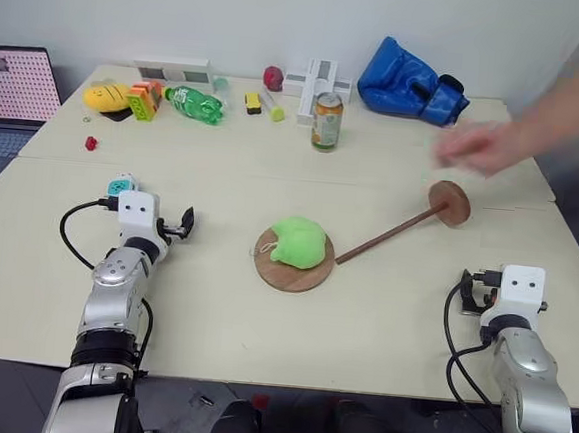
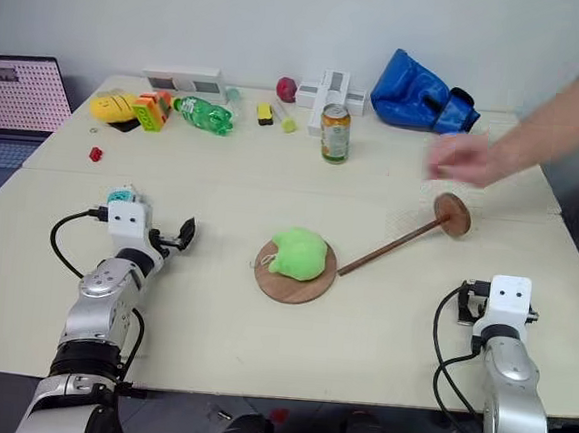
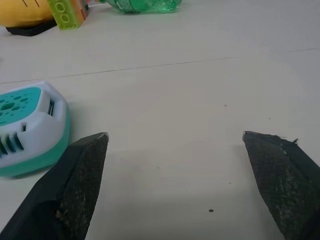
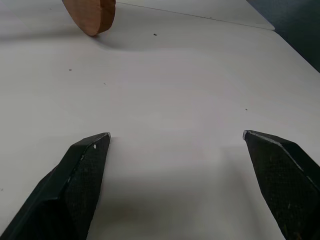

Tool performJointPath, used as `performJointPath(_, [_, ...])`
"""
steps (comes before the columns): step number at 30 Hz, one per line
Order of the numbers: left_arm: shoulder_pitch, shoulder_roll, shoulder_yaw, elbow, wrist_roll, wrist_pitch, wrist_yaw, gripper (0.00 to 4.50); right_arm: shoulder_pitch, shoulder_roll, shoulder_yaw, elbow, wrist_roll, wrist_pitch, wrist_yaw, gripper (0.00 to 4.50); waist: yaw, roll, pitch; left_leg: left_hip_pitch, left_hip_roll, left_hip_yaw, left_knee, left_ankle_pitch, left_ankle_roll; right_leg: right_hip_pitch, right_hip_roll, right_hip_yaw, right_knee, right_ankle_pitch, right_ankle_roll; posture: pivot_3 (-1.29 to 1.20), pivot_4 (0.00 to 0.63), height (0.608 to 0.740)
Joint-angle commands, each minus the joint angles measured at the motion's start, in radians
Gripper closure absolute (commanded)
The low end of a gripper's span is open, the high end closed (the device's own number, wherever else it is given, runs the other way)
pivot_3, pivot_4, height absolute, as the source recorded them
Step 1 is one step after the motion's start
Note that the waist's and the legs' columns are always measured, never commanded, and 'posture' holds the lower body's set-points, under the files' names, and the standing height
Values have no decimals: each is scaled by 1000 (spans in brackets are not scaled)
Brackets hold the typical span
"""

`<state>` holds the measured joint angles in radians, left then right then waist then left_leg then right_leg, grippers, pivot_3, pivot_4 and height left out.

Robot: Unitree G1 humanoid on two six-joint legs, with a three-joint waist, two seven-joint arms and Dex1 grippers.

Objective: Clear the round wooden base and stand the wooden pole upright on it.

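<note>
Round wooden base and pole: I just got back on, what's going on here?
Nothing is in hand. The left claw and right claw sit open and empty over the pale table. The flat reddish-brown round wooden base is not cleared: a soft light-green plush toy lies on it. The long dark-brown wooden pole lies flat beside it, its end disc farthest from the base. A person's hand hovers above that disc.

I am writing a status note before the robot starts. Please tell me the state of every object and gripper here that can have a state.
round wooden base: flat on the table, covered by the green soft thing.
green soft thing: resting on the base.
wooden pole: lying down, one end against the base.
can: upright.
green bottle: lying on its side.
left gripper: open, empty.
right gripper: open, empty.
person's hand: above the pole's disc end.
</note>
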<state>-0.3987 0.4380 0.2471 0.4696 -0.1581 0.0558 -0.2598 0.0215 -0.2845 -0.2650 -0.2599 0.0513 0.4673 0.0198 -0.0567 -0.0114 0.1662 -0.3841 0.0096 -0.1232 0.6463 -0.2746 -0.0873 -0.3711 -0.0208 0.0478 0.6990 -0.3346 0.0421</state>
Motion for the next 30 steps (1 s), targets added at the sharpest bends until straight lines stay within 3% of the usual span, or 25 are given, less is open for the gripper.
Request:
performJointPath(1, [2,28,37,-16,-8,-32,6,0,-5,3,-13,-23,-7,-15,-10,28,0,0,0,0,0,0,0,0,0,0,0,0,0,0,0,0,150,740])
performJointPath(5, [21,30,36,-49,-12,-13,-15,0,-18,-1,0,-44,-2,-12,5,28,0,0,0,0,0,0,0,0,0,0,0,0,0,0,0,0,150,740])
performJointPath(11, [89,61,59,-215,-146,87,-199,0,16,-29,52,-122,20,-15,94,28,0,0,0,0,0,0,0,0,0,0,0,0,0,0,0,0,150,740])
performJointPath(14, [127,174,-20,-366,-178,167,-397,0,20,-86,123,-200,95,-28,263,28,-5,0,0,0,1,0,0,0,0,0,1,0,0,0,0,0,150,740])
performJointPath(22, [-2,255,-126,-525,-338,407,-649,0,-7,-192,191,-356,306,43,514,28,2,0,0,1,0,-1,0,-2,3,3,1,-1,-2,0,0,0,150,740])
performJointPath(27, [-134,212,-243,-496,-304,442,-693,0,2,-222,228,-470,375,106,539,28,1,0,0,1,0,-2,0,-2,3,2,1,-1,-2,0,0,0,150,740])
performJointPath(30, [-169,172,-329,-435,-240,366,-742,0,-6,-208,259,-507,386,138,507,28,4,-1,0,0,0,-2,1,-2,3,3,1,-2,-1,0,0,0,150,740])
